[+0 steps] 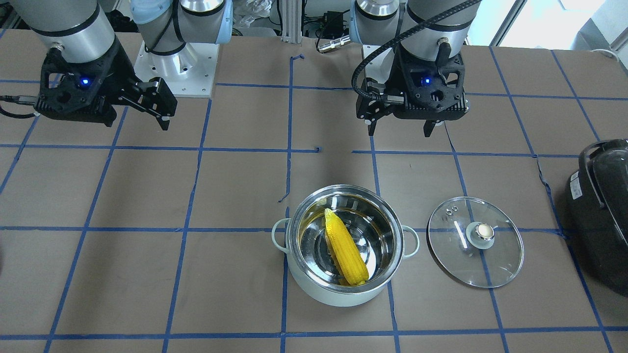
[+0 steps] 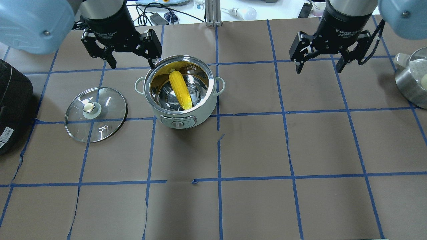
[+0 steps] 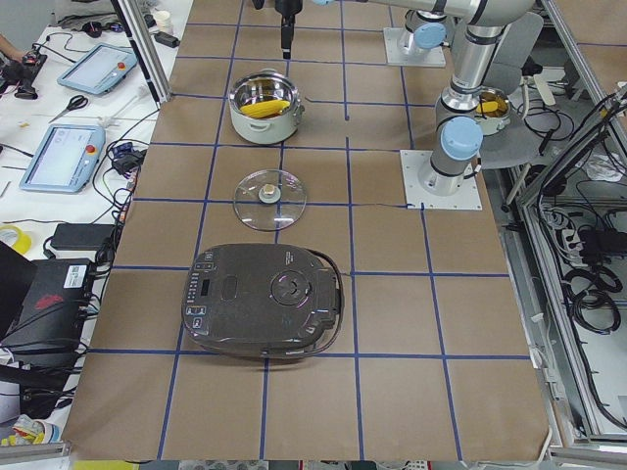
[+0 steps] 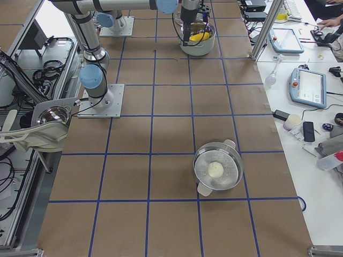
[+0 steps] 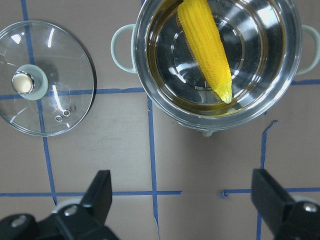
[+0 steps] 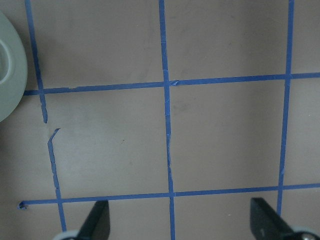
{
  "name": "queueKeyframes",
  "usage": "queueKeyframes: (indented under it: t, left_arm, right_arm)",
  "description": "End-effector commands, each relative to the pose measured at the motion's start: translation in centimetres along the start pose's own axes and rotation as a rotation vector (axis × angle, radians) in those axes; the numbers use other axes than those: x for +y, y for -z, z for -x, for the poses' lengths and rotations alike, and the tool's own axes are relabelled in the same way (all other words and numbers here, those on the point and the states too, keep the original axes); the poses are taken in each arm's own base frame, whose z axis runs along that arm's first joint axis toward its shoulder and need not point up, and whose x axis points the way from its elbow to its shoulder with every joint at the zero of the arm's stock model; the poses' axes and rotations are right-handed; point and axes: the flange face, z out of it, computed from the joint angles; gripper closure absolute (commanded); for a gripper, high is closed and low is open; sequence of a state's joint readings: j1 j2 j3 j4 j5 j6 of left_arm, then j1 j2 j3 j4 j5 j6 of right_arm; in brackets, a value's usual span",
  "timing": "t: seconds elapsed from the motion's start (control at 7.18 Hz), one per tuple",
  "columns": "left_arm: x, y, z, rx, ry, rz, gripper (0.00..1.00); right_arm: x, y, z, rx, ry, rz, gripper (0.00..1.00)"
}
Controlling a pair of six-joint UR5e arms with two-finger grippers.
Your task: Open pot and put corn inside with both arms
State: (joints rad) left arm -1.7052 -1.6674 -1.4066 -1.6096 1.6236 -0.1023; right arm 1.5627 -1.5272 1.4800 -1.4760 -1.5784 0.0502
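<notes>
The pale mint-green pot (image 2: pixel 200 115) stands open on the table, and the yellow corn (image 2: pixel 180 89) lies slanted inside its steel bowl. The pot (image 1: pixel 338 294) and corn (image 1: pixel 346 247) also show in the front view. The glass lid (image 2: pixel 110 115) lies flat on the table beside the pot, knob up. My left gripper (image 2: pixel 132 63) is open and empty, raised just behind the pot. Its wrist view shows the corn (image 5: pixel 207 47), the pot's rim (image 5: pixel 292 65) and the lid (image 5: pixel 50 105) below the open gripper (image 5: pixel 182 200). My right gripper (image 2: pixel 318 68) is open and empty over bare table, well to the pot's right.
A black appliance (image 2: pixel 13 103) sits at the table's left edge beyond the lid. A steel pan (image 2: pixel 405 85) holding a pale ball sits at the right edge. Blue tape lines grid the brown table. A pale green curved edge (image 6: pixel 7 75) shows at the right wrist view's left.
</notes>
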Motion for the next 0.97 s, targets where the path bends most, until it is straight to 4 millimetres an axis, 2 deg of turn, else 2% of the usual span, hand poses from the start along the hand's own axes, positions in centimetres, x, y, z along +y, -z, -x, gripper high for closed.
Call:
queueKeyframes:
  t: [0.0,0.14,0.28,0.84]
  left_arm:
    - [-0.07,0.04,0.06,-0.001,-0.003,0.001,0.00]
    - [-0.07,0.04,0.04,0.001,-0.003,0.001,0.00]
    - [-0.07,0.04,0.06,-0.001,-0.005,0.001,0.00]
    - [-0.10,0.13,0.04,0.001,-0.006,-0.002,0.00]
  right_arm:
    - [0.50,0.80,-0.23,0.005,-0.049,-0.008,0.00]
    - [1.11,1.29,-0.05,0.006,-0.064,-0.017,0.00]
    - [1.12,1.27,-0.11,0.005,-0.109,-0.014,0.00]
    - [1.38,1.43,-0.02,0.001,-0.108,-0.019,0.00]
